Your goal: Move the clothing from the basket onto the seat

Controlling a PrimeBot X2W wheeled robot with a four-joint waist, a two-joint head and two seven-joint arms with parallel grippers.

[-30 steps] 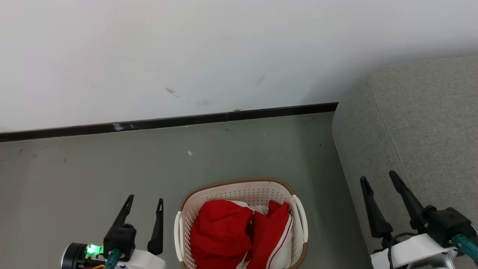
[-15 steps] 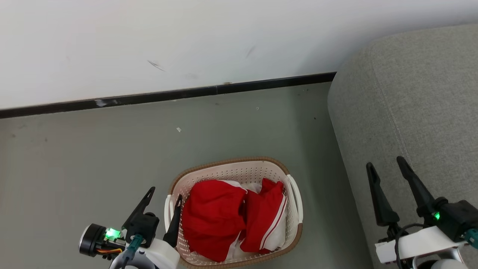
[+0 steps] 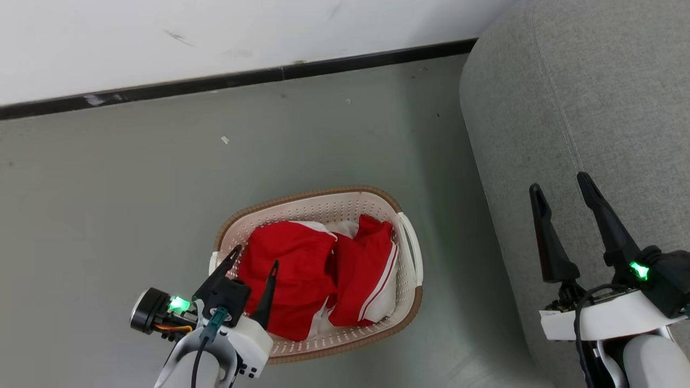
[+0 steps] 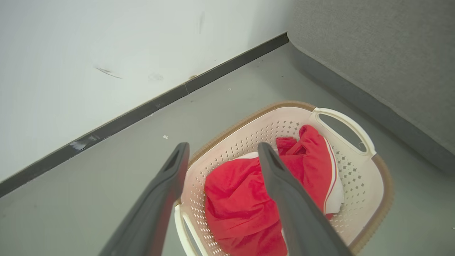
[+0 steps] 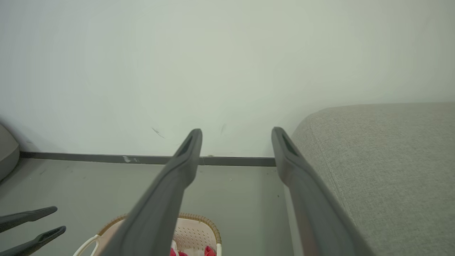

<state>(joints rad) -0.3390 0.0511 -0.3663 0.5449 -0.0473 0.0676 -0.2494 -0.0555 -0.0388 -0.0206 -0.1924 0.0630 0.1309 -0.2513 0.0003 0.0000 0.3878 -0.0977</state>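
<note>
Red clothing (image 3: 318, 272) with white stripes lies bunched in the cream basket (image 3: 412, 253), which stands on the floor beside the grey seat (image 3: 582, 108). My left gripper (image 3: 256, 257) hovers open over the basket's left rim, its fingers pointing at the red cloth and holding nothing. The left wrist view shows the clothing (image 4: 241, 199) in the basket (image 4: 359, 177) between and beyond the open gripper (image 4: 222, 149). My right gripper (image 3: 558, 183) is open and empty above the seat's near edge; the right wrist view shows it (image 5: 236, 133) against the wall, the seat (image 5: 384, 163) at right.
A white wall (image 3: 215, 32) with a black skirting board (image 3: 242, 78) runs behind the basket. Grey floor (image 3: 108, 188) spreads left of and behind the basket. The seat's side stands close to the basket's right handle (image 3: 411, 245). The basket's far rim (image 5: 193, 216) shows in the right wrist view.
The head camera has tilted down, shifting the scene upward. My left gripper has moved right, from beside the basket to over its left rim. The right gripper stays open over the seat.
</note>
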